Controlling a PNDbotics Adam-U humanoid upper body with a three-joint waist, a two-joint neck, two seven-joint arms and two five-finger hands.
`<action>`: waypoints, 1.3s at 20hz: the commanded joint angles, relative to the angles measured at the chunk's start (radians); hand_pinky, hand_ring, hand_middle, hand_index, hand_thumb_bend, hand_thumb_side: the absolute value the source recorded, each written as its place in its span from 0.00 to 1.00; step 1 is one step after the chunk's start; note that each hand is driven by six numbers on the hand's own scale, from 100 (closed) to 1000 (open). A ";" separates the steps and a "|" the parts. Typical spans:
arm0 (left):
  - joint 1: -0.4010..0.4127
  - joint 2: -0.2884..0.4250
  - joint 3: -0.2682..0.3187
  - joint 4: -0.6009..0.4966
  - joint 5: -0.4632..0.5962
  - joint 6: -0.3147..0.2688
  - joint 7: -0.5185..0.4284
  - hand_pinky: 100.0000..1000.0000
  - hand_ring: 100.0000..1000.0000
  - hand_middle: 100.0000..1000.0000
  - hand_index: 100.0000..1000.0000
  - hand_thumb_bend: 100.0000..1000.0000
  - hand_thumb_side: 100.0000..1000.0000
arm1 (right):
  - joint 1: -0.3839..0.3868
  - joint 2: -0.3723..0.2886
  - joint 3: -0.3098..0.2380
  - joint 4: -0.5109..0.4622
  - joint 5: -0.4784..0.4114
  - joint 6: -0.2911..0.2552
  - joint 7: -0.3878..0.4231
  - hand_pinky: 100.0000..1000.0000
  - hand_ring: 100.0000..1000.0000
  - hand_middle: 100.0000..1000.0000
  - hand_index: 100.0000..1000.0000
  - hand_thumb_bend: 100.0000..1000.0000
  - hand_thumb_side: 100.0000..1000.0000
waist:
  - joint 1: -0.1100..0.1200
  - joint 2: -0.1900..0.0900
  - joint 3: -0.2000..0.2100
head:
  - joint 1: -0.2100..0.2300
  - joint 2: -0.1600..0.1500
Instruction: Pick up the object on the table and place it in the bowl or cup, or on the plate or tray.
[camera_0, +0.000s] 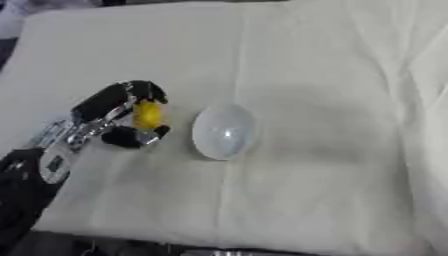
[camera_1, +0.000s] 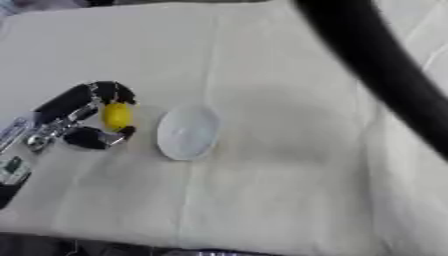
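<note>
A counter draped in a wrinkled cream-white cloth (camera_0: 332, 60) fills nearly the whole view under soft, even light, with dark floor (camera_0: 52, 245) showing along the near edge.

table (camera_0: 332, 200): cream creased cloth cover | on it: white bowl (camera_0: 225, 131)

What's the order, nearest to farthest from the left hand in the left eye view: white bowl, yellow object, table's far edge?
1. Yellow object: held in the left hand.
2. White bowl: just right of the hand.
3. Table's far edge: top of view.
</note>
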 joint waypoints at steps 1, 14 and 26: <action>-0.004 0.029 0.036 -0.022 -0.034 0.025 0.049 0.00 0.38 0.57 0.69 0.00 0.43 | -0.009 -0.017 -0.007 -0.008 -0.004 -0.002 0.000 0.68 0.77 0.84 0.81 0.00 1.00 | -0.005 -0.013 0.003 | -0.004 -0.005; 0.006 0.001 0.058 0.001 -0.068 0.055 0.131 0.09 0.41 0.53 0.68 0.02 0.48 | -0.011 -0.013 -0.009 -0.008 -0.009 -0.003 0.000 0.68 0.76 0.83 0.80 0.00 1.00 | -0.011 -0.007 0.003 | -0.004 -0.005; 0.017 0.013 0.058 -0.061 -0.174 0.058 0.129 0.21 0.47 0.56 0.71 0.25 0.56 | -0.012 -0.013 -0.009 -0.008 -0.011 -0.005 0.001 0.68 0.76 0.83 0.80 0.00 1.00 | -0.014 0.001 0.005 | -0.003 -0.005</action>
